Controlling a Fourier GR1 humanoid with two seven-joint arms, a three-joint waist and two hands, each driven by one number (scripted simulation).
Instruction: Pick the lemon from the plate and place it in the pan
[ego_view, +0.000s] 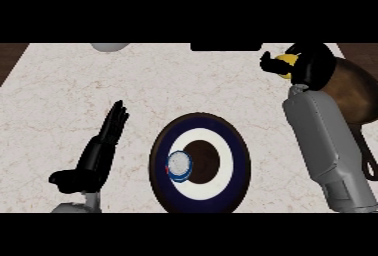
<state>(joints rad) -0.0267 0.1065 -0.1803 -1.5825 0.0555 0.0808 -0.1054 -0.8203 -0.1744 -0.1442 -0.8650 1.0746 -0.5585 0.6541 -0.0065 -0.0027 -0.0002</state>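
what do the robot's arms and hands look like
Both end in a glossy black robot hand: the left robot hand has long slim fingers, the right robot hand looks bulkier. The right forearm is a smooth grey casing with panel seams.

One head view looks steeply down onto the counter (74, 100) from above.

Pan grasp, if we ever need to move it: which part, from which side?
Take the pan by its long handle, which runs from the bowl toward the near counter edge at the view's right. Come from above on the right; the right hand, curled round the lemon, and its forearm cover the pan's left side.
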